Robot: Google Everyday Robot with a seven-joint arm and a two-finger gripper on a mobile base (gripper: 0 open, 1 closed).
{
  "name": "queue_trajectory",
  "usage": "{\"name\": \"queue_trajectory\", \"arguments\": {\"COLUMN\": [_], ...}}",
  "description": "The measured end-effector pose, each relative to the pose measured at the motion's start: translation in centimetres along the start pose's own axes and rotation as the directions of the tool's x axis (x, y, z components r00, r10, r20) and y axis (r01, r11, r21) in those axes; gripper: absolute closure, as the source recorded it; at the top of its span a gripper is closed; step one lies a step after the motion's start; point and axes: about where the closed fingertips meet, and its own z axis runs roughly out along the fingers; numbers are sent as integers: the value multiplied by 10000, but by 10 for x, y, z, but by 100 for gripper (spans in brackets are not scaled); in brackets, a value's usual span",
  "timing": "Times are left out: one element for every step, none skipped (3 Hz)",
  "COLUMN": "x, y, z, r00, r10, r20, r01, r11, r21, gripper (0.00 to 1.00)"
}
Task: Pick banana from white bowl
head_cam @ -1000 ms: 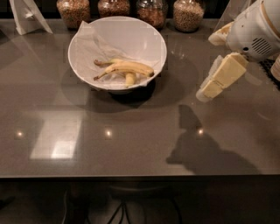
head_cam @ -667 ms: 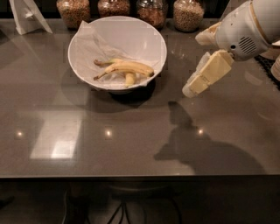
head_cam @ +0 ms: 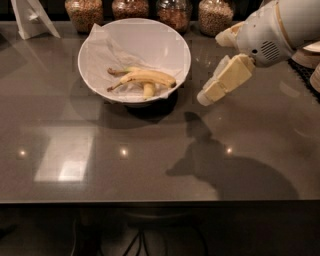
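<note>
The banana (head_cam: 149,77) lies on its side in the bottom of the white bowl (head_cam: 161,44), stem towards the bowl's left wall, resting on the crumpled white paper (head_cam: 107,48) that lines the bowl. A shorter yellow piece pokes out under it, possibly a second banana, though I cannot be sure. The bowl stands on a glossy grey table (head_cam: 125,170). The gripper (head_cam: 210,68) hangs in the air just right of the bowl, about level with its rim and touching neither bowl nor banana. Its two cream fingers (head_cam: 223,82) look spread apart and hold nothing, the lower one slanting down towards the bowl. Behind the bowl stand four glass jars (head_cam: 84,13) of grains, and a white folded stand (head_cam: 32,19) sits beyond the bowl's far left.
</note>
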Motion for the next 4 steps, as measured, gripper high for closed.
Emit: {"name": "queue_trajectory", "arguments": {"x": [-24, -39, -48, -53], "y": [-13, -24, -40, -50], "z": [24, 41, 62, 84], "r00": [9972, 9937, 9959, 9987], "r10": [-228, -291, -125, 81], "r20": [706, 1080, 891, 494], "r01": [207, 224, 55, -117], "r11": [9993, 9977, 9968, 9972], "r21": [310, 632, 791, 735], "gripper": [0, 0, 0, 0]}}
